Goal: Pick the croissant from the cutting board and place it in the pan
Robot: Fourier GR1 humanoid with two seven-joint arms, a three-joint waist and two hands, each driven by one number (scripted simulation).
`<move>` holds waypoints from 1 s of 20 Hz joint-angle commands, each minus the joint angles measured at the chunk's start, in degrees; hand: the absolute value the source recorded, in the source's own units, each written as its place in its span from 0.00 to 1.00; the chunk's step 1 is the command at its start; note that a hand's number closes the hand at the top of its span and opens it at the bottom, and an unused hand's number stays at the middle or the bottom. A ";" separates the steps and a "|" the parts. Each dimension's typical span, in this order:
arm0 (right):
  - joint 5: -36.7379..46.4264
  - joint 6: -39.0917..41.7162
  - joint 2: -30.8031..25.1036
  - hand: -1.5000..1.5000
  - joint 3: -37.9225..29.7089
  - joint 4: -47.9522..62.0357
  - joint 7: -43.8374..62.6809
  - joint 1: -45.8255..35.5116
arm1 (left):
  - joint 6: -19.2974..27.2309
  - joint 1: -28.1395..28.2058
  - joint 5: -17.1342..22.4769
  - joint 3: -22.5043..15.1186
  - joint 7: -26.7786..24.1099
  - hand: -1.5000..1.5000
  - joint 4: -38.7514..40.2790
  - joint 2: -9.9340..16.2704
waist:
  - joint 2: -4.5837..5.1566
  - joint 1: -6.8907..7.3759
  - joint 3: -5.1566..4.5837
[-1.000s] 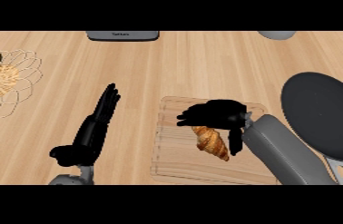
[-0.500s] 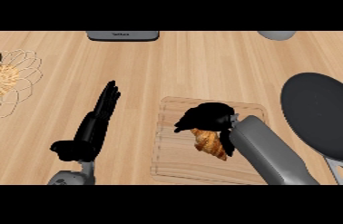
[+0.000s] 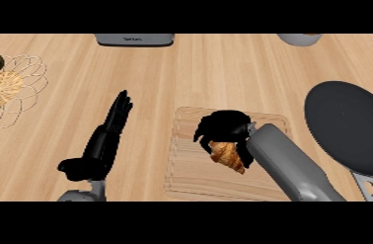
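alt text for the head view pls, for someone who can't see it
The robot's black right hand curls over a golden-brown croissant on a light wooden cutting board, with a dark round pan to the right. The black left hand rests open on the wooden counter.

single head view, steeply down, counter [image 3: 218, 70] close

I see golden flaky croissant [image 3: 229, 157] on pale wooden cutting board [image 3: 191, 175], under my right hand [image 3: 222, 128]. Dark round pan [image 3: 342, 124] right of board. Left hand [image 3: 105, 138] left.
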 commanded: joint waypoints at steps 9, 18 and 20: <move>-3.54 -6.80 4.58 1.00 -17.33 1.23 16.85 2.70 | -0.65 1.71 0.32 1.48 0.32 0.50 -0.77 0.39 | 0.66 -2.63 0.35; -0.93 -26.57 3.86 1.00 -36.11 -3.43 57.44 3.01 | 1.42 3.39 -0.03 3.64 1.30 0.50 -1.55 1.18 | -1.16 -6.92 0.06; 1.56 -30.88 5.92 1.00 -36.67 -7.92 64.54 1.89 | 0.50 4.60 0.05 3.18 0.54 0.50 -2.20 1.68 | -1.46 -5.80 0.04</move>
